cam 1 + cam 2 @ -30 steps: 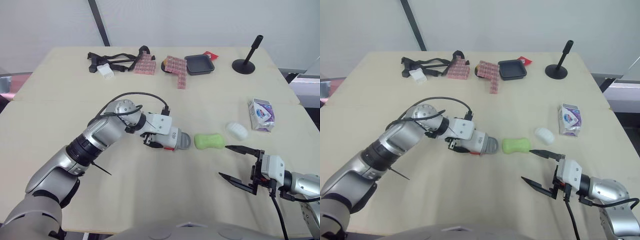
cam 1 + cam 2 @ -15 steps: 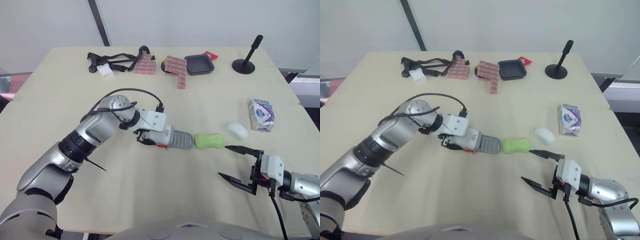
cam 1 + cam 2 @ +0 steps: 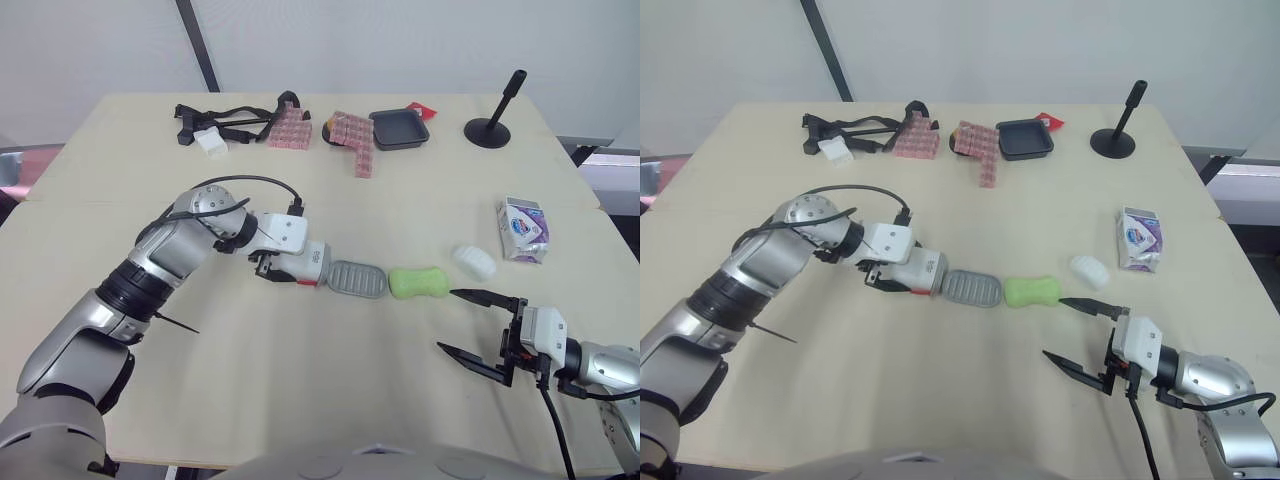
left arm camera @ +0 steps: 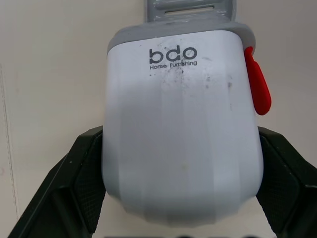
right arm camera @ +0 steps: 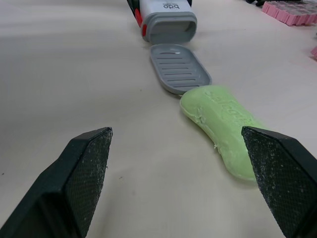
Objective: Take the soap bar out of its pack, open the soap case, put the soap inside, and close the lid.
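In left wrist view, most of grey tray [image 4: 190,14] is past the top edge. Pack [image 3: 522,228] print too small to read.

A robot test lab, it seems — a plain beige table [image 3: 430,205] against bare white walls [image 3: 400,40]; well beyond the left gripper [image 3: 285,268] lie assorted props: pink trays [image 3: 352,135], black tray [image 3: 398,129], straps [image 3: 230,120], black stand [image 3: 490,128].

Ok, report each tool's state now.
Left tool: closed on the white plastic soap case shell.
Right tool: open, holding nothing.
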Robot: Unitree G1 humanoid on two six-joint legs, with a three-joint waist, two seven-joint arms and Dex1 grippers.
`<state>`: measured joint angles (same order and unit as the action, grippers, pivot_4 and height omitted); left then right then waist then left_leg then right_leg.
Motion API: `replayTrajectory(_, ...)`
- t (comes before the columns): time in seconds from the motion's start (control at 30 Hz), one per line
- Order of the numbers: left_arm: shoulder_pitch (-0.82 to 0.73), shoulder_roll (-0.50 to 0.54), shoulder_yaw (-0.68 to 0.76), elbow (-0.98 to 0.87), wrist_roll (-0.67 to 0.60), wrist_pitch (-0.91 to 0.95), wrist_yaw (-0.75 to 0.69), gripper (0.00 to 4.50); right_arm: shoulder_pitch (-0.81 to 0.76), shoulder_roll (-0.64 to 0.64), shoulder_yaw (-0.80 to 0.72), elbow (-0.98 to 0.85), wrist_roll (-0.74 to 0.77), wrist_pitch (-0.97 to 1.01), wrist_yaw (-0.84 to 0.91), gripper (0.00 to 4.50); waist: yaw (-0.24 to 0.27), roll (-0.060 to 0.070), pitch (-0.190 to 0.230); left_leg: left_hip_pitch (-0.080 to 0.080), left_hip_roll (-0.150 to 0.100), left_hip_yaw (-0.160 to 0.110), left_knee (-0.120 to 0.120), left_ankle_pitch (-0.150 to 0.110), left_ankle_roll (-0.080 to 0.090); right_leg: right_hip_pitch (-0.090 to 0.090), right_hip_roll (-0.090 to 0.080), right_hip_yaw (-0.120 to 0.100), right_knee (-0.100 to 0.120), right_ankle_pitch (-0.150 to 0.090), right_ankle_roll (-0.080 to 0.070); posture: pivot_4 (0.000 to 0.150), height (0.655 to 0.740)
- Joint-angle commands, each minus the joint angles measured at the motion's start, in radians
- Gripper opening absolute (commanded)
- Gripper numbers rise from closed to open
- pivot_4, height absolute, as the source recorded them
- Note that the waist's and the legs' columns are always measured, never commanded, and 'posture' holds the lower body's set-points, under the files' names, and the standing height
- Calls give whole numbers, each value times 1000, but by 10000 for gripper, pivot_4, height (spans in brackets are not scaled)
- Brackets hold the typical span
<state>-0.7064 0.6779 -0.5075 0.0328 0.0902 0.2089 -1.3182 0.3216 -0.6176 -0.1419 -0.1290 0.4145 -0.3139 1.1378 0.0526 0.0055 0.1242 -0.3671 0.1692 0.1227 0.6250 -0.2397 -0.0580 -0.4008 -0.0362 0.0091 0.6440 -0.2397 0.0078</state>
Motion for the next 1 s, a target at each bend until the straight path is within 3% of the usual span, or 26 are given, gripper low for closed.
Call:
replayTrajectory(0.03, 12, 9, 49, 2, -25, -40, -2, 34749, 0, -10, -18, -2, 10, -24, 6, 44828, 0, 0, 0, 0, 0, 0, 0, 0, 0, 0, 0, 0, 0, 0, 0, 1500, 7400)
replayTrajectory(0.77, 35, 3, 49, 31, -27, -65, -9, 34749, 4, -15, -17, 5, 11, -38, 3, 44828, 0, 0, 0, 0, 0, 0, 0, 0, 0, 0, 0, 0, 0, 0, 0, 1500, 7400)
replayTrajectory(0.83, 36, 6, 50, 28, -28, -61, -11, 44853, 4, -17, -17, 3, 11, -36, 3, 45000, 0, 0, 0, 0, 0, 0, 0, 0, 0, 0, 0, 0, 0, 0, 0, 1500, 7400)
replayTrajectory(1.0, 33, 10, 65, 30, -38, -56, -20, 44936, 4, -20, -19, 1, 12, -32, 1, 45000, 0, 0, 0, 0, 0, 0, 0, 0, 0, 0, 0, 0, 0, 0, 0, 1500, 7400)
